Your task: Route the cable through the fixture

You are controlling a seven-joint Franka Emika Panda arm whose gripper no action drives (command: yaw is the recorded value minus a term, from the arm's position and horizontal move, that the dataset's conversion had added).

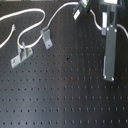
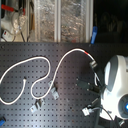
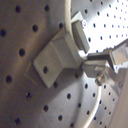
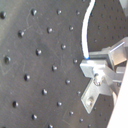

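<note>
Cable (image 2: 47, 64): long, thin, white; laid in loose curves across black perforated board (image 2: 65, 57) in both exterior views. One free end low toward the second exterior view's left, then an arch, a dip beside the brackets, a second arch rising to a short red band (image 2: 87, 51) near the far end. In the first exterior view, same cable (image 1: 30, 21) looping along the top edge, running up toward the gripper (image 1: 79, 11).

Fixture, two pieces: grey metal brackets bolted to the board. In the first exterior view, flat bracket (image 1: 21, 54) toward the first exterior view's left; upright bracket (image 1: 46, 38) just beside it, cable passing close by. In the second exterior view, both (image 2: 38, 104) (image 2: 54, 93) near the cable's lower bend; threaded or merely alongside, not determinable.

Gripper, second exterior view (image 2: 93, 64): at the cable's red-banded end. In the second wrist view, white cord (image 4: 86, 35) descending straight into the metal fingertips (image 4: 95, 67), clamped between closed jaws. In the first wrist view, grey angled block (image 3: 57, 55) directly ahead of the fingers (image 3: 97, 64).

Arm body (image 2: 116, 85): white, at the second exterior view's right.

Clear bins (image 2: 60, 20): behind the board.
</note>
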